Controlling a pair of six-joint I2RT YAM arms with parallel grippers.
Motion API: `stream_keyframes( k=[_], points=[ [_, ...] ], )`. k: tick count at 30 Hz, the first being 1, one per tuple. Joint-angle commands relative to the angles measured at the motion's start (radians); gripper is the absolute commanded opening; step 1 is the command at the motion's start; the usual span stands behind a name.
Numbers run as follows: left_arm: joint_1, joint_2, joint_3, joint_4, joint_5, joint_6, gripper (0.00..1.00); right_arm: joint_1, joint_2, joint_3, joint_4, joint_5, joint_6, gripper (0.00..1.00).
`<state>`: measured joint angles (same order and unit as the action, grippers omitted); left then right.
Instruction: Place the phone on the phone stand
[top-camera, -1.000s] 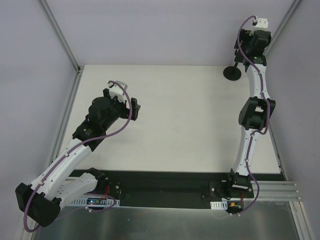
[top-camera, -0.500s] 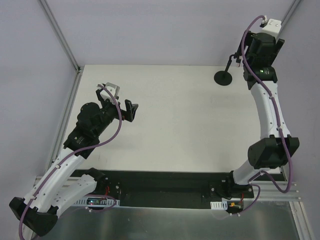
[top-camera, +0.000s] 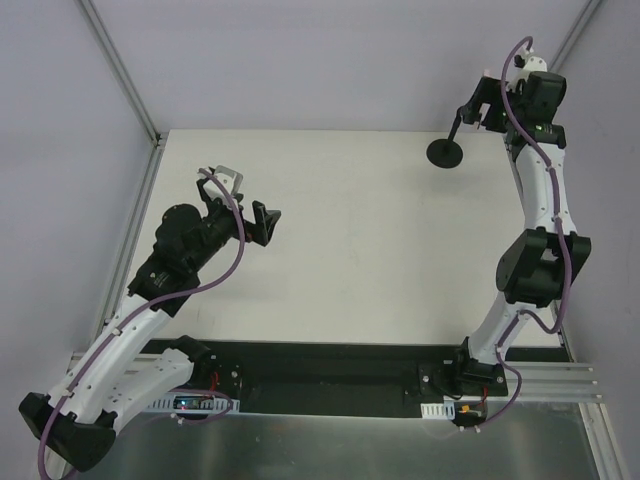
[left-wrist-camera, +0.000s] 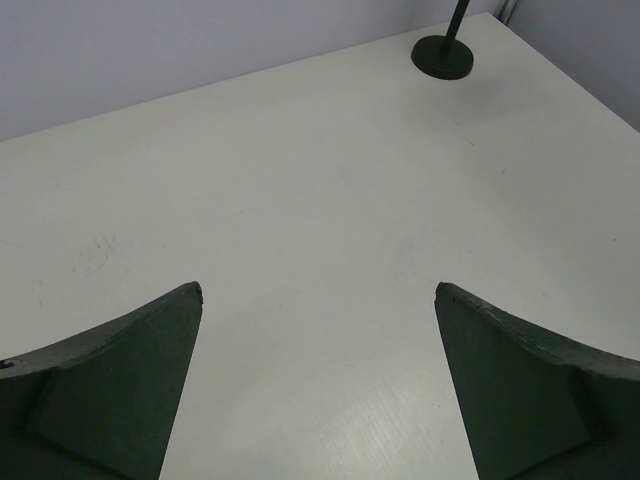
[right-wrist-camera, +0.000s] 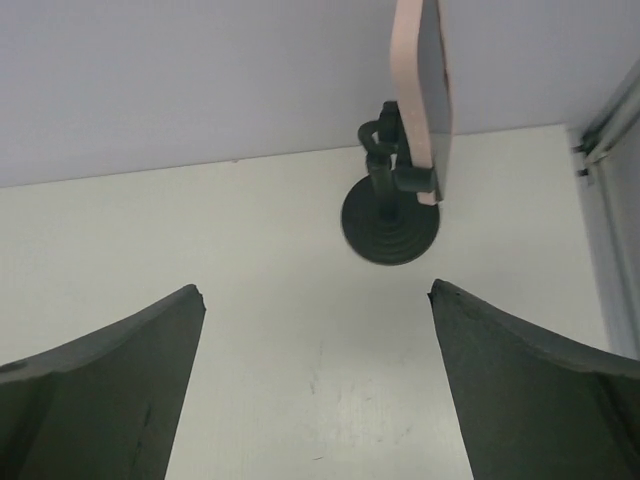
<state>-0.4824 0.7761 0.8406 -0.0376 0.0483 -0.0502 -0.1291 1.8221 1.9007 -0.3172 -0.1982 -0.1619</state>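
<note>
The phone stand (right-wrist-camera: 390, 222) has a round black base and a short post with a clamp, and stands near the back wall. It also shows in the top view (top-camera: 445, 152) and the left wrist view (left-wrist-camera: 443, 55). The phone (right-wrist-camera: 412, 95) stands upright in the clamp, seen edge-on with its pink case edge; it runs off the top of the right wrist view. My right gripper (right-wrist-camera: 315, 290) is open and empty, a short way back from the stand (top-camera: 478, 108). My left gripper (left-wrist-camera: 318, 290) is open and empty over the left half of the table (top-camera: 262, 222).
The white table (top-camera: 360, 250) has metal frame posts at its back corners (top-camera: 150, 135) and grey walls behind and beside it. The stand is close to the back right corner. A black rail (top-camera: 330, 365) runs along the near edge by the arm bases.
My right arm has swung up and back, away from the stand. The stand's base has shifted a little to the left. My left gripper has drawn back slightly to the left.
</note>
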Motion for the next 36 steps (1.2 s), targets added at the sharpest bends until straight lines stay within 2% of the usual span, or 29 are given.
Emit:
stream_keyframes(
  k=[1,2,4,6,7,10,11,12,13,15,17,22,25,29,36],
  points=[
    [0.011,0.022,0.034,0.035,0.053,-0.022,0.99,-0.067,0.043,0.002,0.058,-0.199,0.143,0.93],
    [0.01,0.029,0.035,0.035,0.058,-0.023,0.98,-0.078,0.054,-0.02,0.081,-0.222,0.16,0.9],
    [0.011,0.035,0.037,0.035,0.061,-0.023,0.98,-0.083,0.059,-0.07,0.09,-0.175,0.159,0.81],
    [0.011,0.041,0.035,0.035,0.064,-0.023,0.98,-0.087,0.052,-0.179,0.148,-0.147,0.206,0.73],
    [0.01,0.045,0.037,0.035,0.065,-0.023,0.98,-0.089,0.055,-0.205,0.168,-0.156,0.217,0.65],
    [0.011,0.055,0.04,0.031,0.071,-0.028,0.98,-0.121,0.095,-0.294,0.289,-0.199,0.387,0.51],
    [0.011,0.063,0.04,0.031,0.076,-0.028,0.98,-0.132,0.132,-0.316,0.35,-0.255,0.444,0.47],
    [0.011,0.064,0.043,0.033,0.085,-0.031,0.98,-0.15,0.153,-0.321,0.425,-0.265,0.552,0.42],
    [0.011,0.071,0.043,0.033,0.085,-0.033,0.98,-0.156,0.175,-0.309,0.428,-0.254,0.594,0.24],
    [0.011,0.08,0.045,0.03,0.087,-0.031,0.98,-0.161,0.248,-0.222,0.361,-0.187,0.662,0.12],
    [0.011,0.084,0.046,0.027,0.082,-0.031,0.98,-0.158,0.331,-0.151,0.257,-0.092,0.688,0.11],
    [0.013,0.095,0.046,0.025,0.073,-0.023,0.98,-0.147,0.468,-0.004,0.188,0.011,0.841,0.07],
    [0.016,0.107,0.048,0.025,0.079,-0.025,0.98,-0.122,0.512,0.075,0.138,0.116,0.841,0.07],
    [0.018,0.112,0.049,0.024,0.082,-0.028,0.98,-0.115,0.609,0.211,0.02,0.135,0.9,0.08],
    [0.019,0.117,0.052,0.022,0.081,-0.027,0.98,-0.109,0.675,0.258,-0.005,0.174,0.944,0.07]
  ],
)
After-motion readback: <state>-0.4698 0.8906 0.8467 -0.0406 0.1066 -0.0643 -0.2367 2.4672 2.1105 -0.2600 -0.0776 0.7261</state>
